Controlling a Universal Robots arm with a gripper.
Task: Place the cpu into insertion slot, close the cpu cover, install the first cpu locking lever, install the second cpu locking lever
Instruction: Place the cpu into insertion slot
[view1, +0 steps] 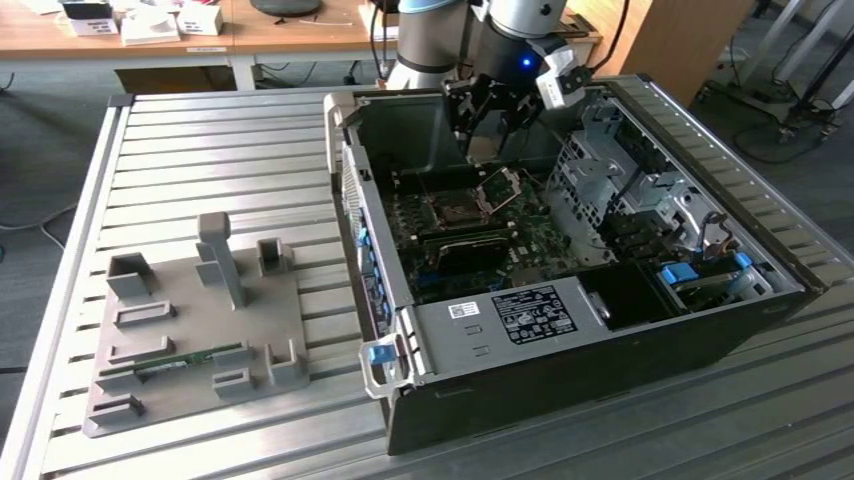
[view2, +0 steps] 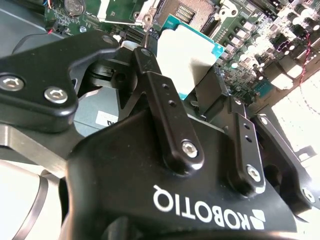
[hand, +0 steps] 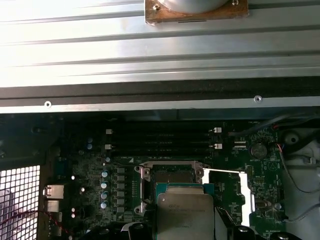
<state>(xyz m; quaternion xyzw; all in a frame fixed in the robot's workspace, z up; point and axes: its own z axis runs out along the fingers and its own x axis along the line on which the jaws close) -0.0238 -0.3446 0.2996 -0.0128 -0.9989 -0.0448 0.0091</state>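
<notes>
Exterior view shows the gripper (view1: 483, 138) hanging low inside the open computer case (view1: 561, 370). From the first wrist view I can see more: the cpu (hand: 186, 215) is held just above the socket (hand: 167, 174), and the cpu cover (hand: 225, 172) stands open beside it. In the second wrist view, the fingers (view2: 155, 85) are clamped on the chip's edges.

Your surface (view1: 200, 150) is a ribbed, silvery metal top. On it sits an open black computer case (view1: 561, 375), toward the exterior view's right. Just beside the case, to its left, lies a flat grey fixture plate (view1: 180, 290) with upright holders.
</notes>
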